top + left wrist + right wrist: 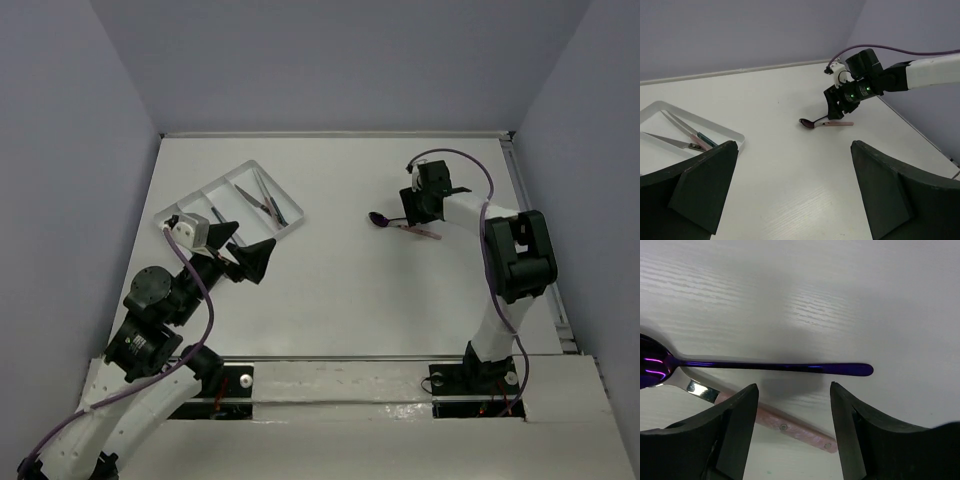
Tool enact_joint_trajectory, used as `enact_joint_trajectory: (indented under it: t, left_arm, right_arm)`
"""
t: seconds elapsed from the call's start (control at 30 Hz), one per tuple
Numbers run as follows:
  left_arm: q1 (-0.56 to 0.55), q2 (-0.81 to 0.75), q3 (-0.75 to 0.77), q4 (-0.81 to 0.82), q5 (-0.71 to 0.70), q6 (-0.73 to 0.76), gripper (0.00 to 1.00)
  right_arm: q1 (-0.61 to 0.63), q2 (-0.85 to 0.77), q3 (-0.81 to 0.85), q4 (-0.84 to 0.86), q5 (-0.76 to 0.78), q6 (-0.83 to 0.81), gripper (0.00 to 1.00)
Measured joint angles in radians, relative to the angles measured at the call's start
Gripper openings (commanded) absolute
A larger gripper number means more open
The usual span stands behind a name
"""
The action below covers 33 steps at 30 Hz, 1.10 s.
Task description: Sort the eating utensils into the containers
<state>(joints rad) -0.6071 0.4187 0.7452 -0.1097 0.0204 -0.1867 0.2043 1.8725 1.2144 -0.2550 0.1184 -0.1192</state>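
Two utensils (775,366) lie by the spread right hand (794,390); left hand (794,147) gapes wide

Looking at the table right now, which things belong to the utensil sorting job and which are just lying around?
Part of the job:
- purple spoon
- pink-handled utensil next to it
- white compartment tray
- utensils in the tray

Just lying about:
- nothing loose that I can see, only the white table itself
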Motion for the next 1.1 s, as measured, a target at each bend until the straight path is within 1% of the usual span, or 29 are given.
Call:
enact_joint_trajectory:
  t: [0.03,0.17,0.23,0.37,0.43,0.6,0.7,0.77,0.83,0.9,0.93,1.1]
  left_arm:
    - [-0.004,-0.002,0.0,-0.002,-0.008,0.0,0.99]
    - [-0.02,-0.003,0.0,-0.014,-0.038,0.003,0.99]
    - [-0.021,-0.003,0.0,-0.016,-0.043,0.003,0.99]
    - [-0.021,-0.003,0.0,-0.016,-0.051,0.003,0.99]
    - [-0.021,-0.003,0.0,-0.016,-0.052,0.003,0.99]
    - [-0.021,-0.002,0.0,-0.016,-0.056,0.003,0.99]
    - [-0.021,-0.002,0.0,-0.016,-0.056,0.003,0.99]
    - [-0.021,-0.002,0.0,-0.016,-0.057,0.003,0.99]
    - [-0.021,-0.001,0.0,-0.016,-0.059,0.003,0.99]
    - [-0.021,-0.001,0.0,-0.016,-0.06,0.003,0.99]
    - [-0.021,0.0,0.0,-0.016,-0.06,0.003,0.99]
    - [-0.021,0.01,0.0,-0.016,-0.059,0.003,0.99]
  right_arm:
    - [0.0,0.0,-0.001,-0.004,0.01,-0.01,0.7]
    - [0.0,0.0,-0.002,-0.012,0.026,-0.063,0.73]
    - [0.0,0.0,-0.002,-0.021,0.024,-0.084,0.76]
    - [0.0,0.004,0.006,-0.03,0.019,-0.116,0.79]
    - [0.0,0.022,0.033,-0.044,0.011,-0.134,0.79]
    - [0.0,0.122,0.167,-0.108,-0.049,-0.188,0.77]
    - [0.0,0.159,0.227,-0.151,-0.096,-0.214,0.71]
    - [0.0,0.183,0.267,-0.189,-0.143,-0.222,0.62]
    - [0.0,0.201,0.292,-0.206,-0.179,-0.222,0.5]
    - [0.0,0.204,0.297,-0.219,-0.22,-0.219,0.47]
    - [0.0,0.204,0.294,-0.223,-0.246,-0.214,0.4]
    - [0.005,0.19,0.263,-0.209,-0.295,-0.199,0.27]
